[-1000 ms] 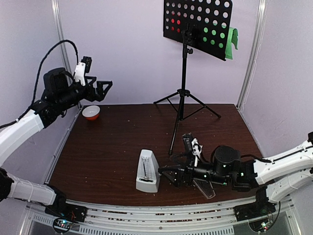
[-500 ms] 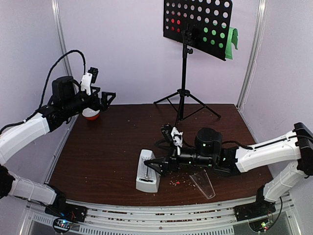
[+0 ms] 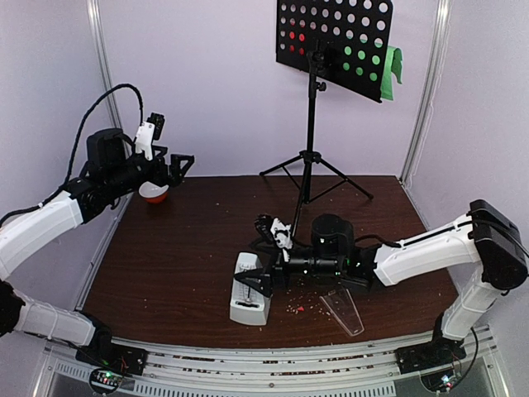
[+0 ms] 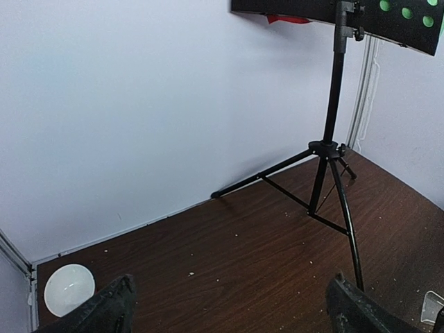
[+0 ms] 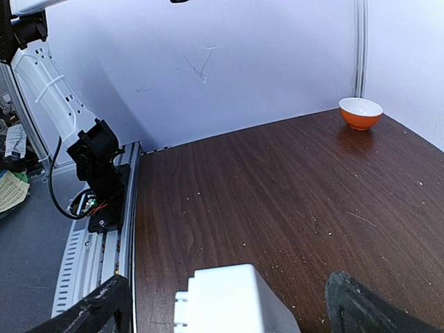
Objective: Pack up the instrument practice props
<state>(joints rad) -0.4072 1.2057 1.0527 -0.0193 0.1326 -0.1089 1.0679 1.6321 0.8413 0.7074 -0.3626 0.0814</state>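
The black tripod music stand (image 3: 312, 124) rises at the back of the table, its perforated desk (image 3: 335, 41) holding a red page (image 3: 297, 37) and a green page (image 3: 390, 66). The white pyramid metronome (image 3: 248, 291) stands near the front, with its clear cover (image 3: 343, 311) lying flat to its right. My right gripper (image 3: 263, 281) reaches in from the right, open, and in the right wrist view the metronome's top (image 5: 229, 295) sits between the spread fingers (image 5: 97, 312). My left gripper (image 3: 178, 162) hovers open at the far left, holding nothing. The stand's legs (image 4: 326, 180) show ahead of it.
A small orange-and-white bowl (image 3: 154, 191) sits at the back left corner, below the left gripper, and shows again in both wrist views (image 4: 69, 288) (image 5: 361, 113). Small crumbs (image 3: 302, 308) lie by the clear cover. The rail (image 5: 104, 229) runs along the table's near edge.
My right arm has swung left across the table until its open fingers reach the metronome. The left gripper dropped a little and moved right, then held still.
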